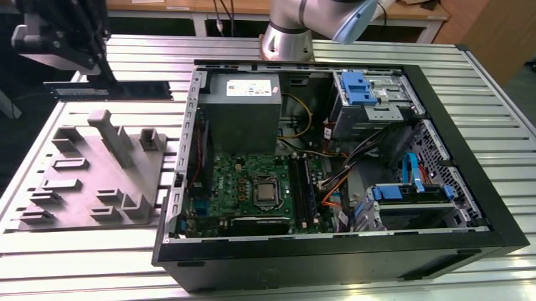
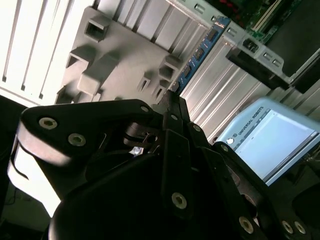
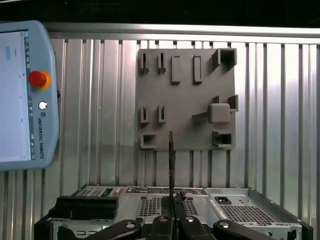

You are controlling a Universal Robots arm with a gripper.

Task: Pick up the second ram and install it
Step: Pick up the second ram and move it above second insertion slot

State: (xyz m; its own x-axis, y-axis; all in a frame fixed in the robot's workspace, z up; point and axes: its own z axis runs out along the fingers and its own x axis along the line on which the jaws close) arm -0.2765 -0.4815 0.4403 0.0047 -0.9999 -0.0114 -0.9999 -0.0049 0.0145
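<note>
Within the hand (image 3: 171, 212), second ram (image 3: 171, 155)

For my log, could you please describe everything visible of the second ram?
The second ram is a long, card-flat stick, dark in the exterior view, bluish with dark chips in the second wrist view. It stands on edge, level, clamped between the gripper's shut jaws, near the grey fixture, outside the computer case.
</note>
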